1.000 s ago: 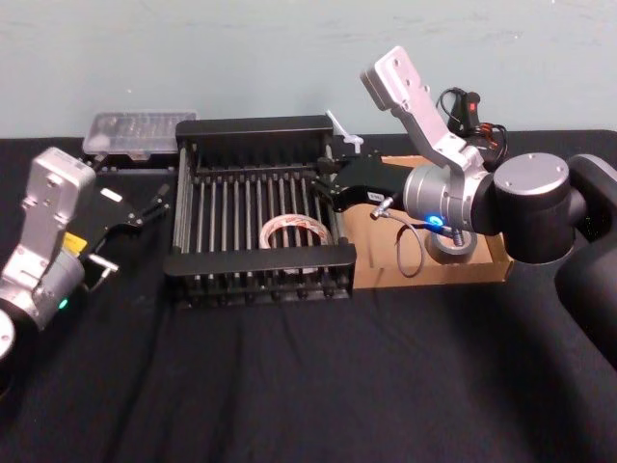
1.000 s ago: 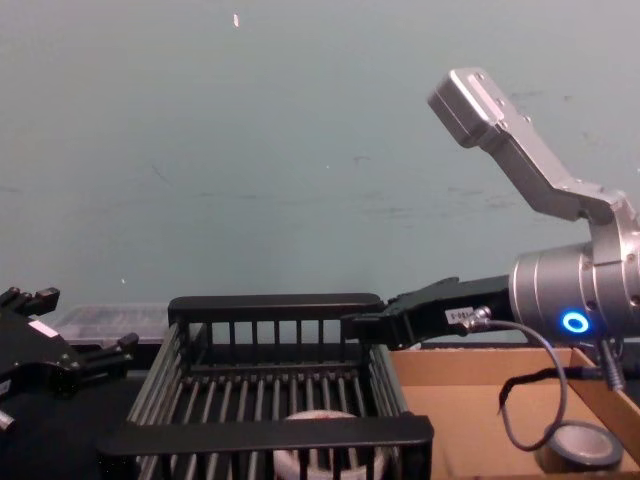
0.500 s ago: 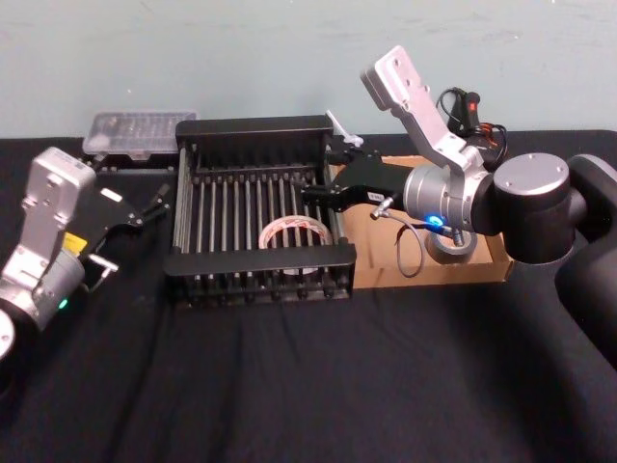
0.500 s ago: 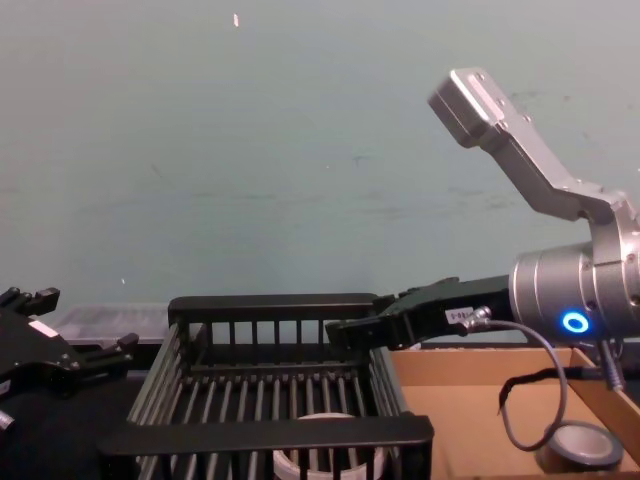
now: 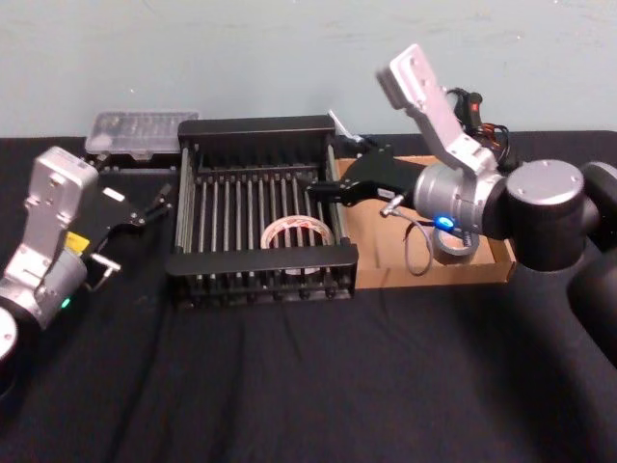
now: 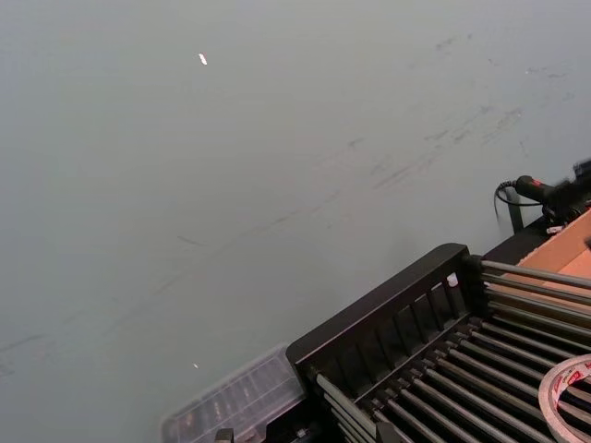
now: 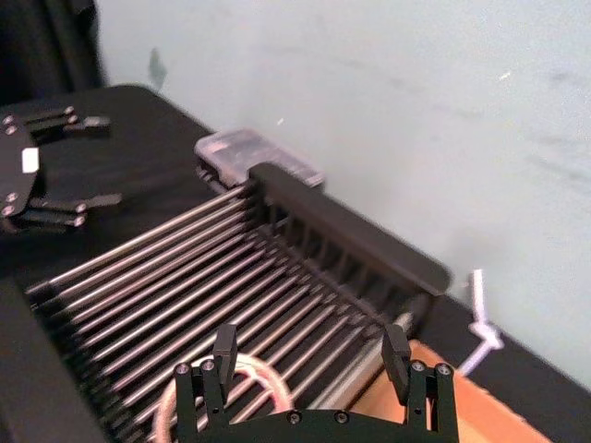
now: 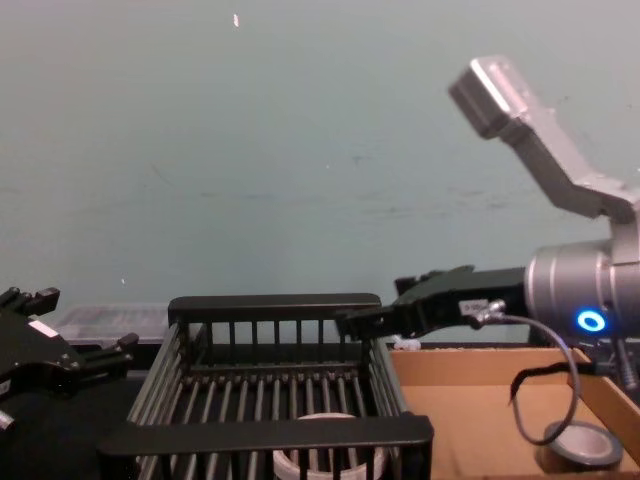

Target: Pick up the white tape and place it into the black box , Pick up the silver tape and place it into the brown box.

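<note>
Tabletop [image 5: 289, 386] black, wall [image 5: 241, 58] pale; right hand [image 7: 309, 355] open over black box [image 5: 255, 125], left hand [image 7: 111, 161] open.

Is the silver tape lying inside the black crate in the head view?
No, the silver tape lies in the brown cardboard tray, while the black crate holds the white tape.

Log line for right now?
white tape in black crate; grey tape in cardboard tray; right gripper jaws open over crate; left gripper parked left
</note>
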Action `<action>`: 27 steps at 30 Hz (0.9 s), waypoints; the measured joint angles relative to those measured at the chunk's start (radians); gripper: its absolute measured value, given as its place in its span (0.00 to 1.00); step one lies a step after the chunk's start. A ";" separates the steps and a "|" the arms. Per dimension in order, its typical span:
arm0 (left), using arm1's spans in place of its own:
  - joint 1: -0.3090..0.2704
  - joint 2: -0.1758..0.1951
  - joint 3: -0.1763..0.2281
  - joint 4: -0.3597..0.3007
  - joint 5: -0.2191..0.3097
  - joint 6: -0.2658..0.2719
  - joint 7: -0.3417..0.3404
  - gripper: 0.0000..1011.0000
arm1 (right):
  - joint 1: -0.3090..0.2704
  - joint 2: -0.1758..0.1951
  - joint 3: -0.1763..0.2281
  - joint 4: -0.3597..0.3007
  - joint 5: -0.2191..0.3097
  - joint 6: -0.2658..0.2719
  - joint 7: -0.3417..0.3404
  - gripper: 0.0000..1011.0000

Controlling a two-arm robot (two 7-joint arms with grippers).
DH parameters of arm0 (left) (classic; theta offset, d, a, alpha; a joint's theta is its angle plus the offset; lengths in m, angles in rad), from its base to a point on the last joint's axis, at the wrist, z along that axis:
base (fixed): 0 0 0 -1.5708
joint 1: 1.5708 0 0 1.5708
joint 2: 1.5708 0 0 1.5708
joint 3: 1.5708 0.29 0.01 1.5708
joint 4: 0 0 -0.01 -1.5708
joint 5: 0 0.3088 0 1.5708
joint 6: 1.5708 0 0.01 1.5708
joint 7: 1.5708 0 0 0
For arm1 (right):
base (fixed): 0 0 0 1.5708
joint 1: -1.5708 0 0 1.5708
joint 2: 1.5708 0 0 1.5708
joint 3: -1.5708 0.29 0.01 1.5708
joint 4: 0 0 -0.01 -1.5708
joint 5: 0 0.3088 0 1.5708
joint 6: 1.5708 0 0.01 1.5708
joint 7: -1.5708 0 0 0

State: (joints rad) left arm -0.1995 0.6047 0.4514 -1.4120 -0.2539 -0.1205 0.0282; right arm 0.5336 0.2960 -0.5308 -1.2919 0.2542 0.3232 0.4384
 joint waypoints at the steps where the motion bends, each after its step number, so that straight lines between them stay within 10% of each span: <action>1: 0.000 0.000 0.000 0.000 0.000 0.000 0.000 0.99 | -0.006 0.002 0.005 -0.007 -0.001 -0.008 -0.007 0.99; 27: 0.000 0.000 0.000 0.000 0.000 0.000 0.000 0.99 | -0.341 0.066 0.218 -0.214 -0.112 -0.312 -0.278 0.99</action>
State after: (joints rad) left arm -0.1995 0.6047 0.4514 -1.4120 -0.2539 -0.1205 0.0283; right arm 0.1931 0.3618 -0.3124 -1.5057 0.1423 0.0115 0.1606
